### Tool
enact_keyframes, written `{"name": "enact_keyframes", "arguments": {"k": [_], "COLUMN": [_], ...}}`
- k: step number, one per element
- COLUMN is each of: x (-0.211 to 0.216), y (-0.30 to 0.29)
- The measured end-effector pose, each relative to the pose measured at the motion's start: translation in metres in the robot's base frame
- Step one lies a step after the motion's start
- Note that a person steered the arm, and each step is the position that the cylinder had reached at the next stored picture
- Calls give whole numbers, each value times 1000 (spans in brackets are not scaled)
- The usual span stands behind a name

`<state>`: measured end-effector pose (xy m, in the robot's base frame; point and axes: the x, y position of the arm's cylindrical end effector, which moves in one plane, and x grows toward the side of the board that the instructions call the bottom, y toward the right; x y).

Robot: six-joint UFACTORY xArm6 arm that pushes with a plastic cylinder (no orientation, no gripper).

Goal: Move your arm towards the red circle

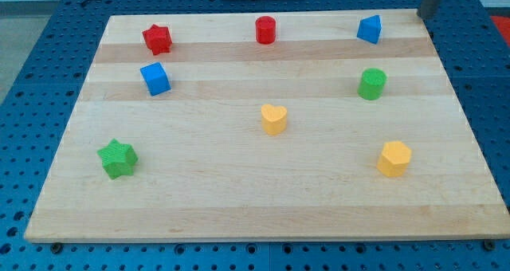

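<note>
Red circle [265,29]: a short red cylinder standing upright near the view's top edge of the wooden board [239,199], roughly mid-width, apart from every other block. Nearest neighbours along the same top band: red star [157,38] well to the view's left, blue pentagon-like block [369,29] well to the view's right. Lower down: blue cube [155,78] on the left, green cylinder [371,84] on the right, yellow heart [273,119] near centre, almost straight below the red circle; green star [117,159] at lower left, yellow hexagon [394,159] at lower right. My tip [421,14] shows only as the end of the dark rod entering at the view's top right corner, sitting at or just past the board's far right corner, touching no block. A pincer is fitted on this rig, but its spread or pressed-together state cannot be made out; only the rod-like end shows. Key relation: the red circle lies well to the view's left of my tip and only slightly lower in the view, so the approach is judged to be nearly a straight leftward run along the top band. Risk: the blue pentagon-like block sits between the two, close to that line, and could be nudged unless the path keeps above it.
</note>
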<state>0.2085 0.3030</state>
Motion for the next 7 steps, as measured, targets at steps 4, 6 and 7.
{"name": "enact_keyframes", "arguments": {"k": [4,6,7], "x": [-1,-4,6], "y": [-40,-74,-76]}}
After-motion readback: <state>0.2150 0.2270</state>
